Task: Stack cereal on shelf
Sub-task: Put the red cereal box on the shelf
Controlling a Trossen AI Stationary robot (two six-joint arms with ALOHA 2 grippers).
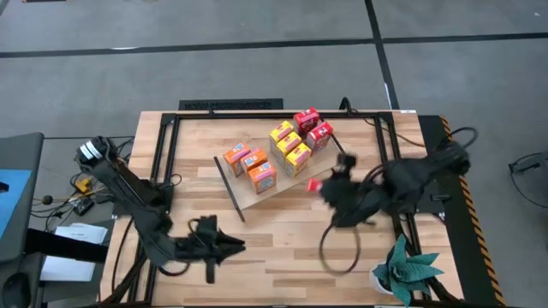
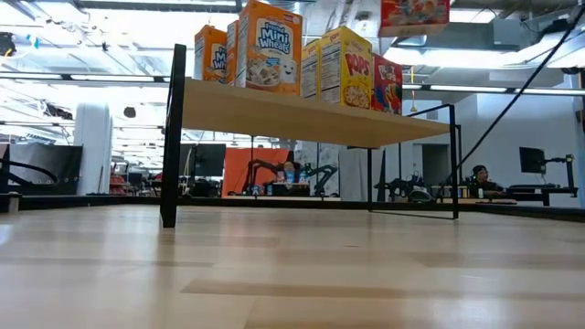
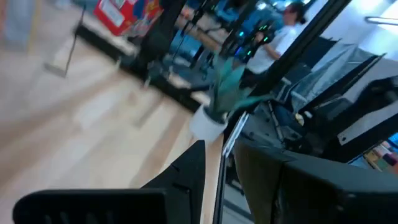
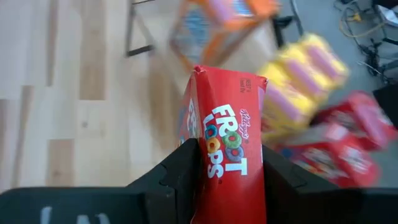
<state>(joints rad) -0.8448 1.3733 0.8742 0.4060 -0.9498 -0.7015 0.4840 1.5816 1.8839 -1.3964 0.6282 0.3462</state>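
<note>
The shelf (image 1: 257,195) stands mid-table on black rod frames (image 2: 171,137). Several cereal boxes stand upright on its board (image 2: 302,117): orange ones (image 1: 250,164), yellow ones (image 1: 289,145) and red ones (image 1: 312,127). My right gripper (image 4: 227,180) is shut on one more red Froot Loops box (image 1: 313,183), held in the air beside the shelf's right end and showing at the top of the low view (image 2: 414,14). My left gripper (image 1: 229,246) hovers near the table's front left, its fingers (image 3: 186,174) a little apart with nothing between them. My right gripper pinches the red box between its two fingers (image 4: 180,174), one on each of two opposite faces, with the printed panel (image 4: 227,149) showing between them. The fingers come slanting down from the table's right side. The box is lifted clear of table and shelf, its far end (image 4: 229,76) pointing toward the boxes on the shelf.
A green plant in a white pot (image 1: 402,269) stands at the table's near right corner. Black rails (image 1: 163,171) run along the tabletop's edges. Cables trail by both arms. A person (image 3: 283,31) sits in the room beyond the table.
</note>
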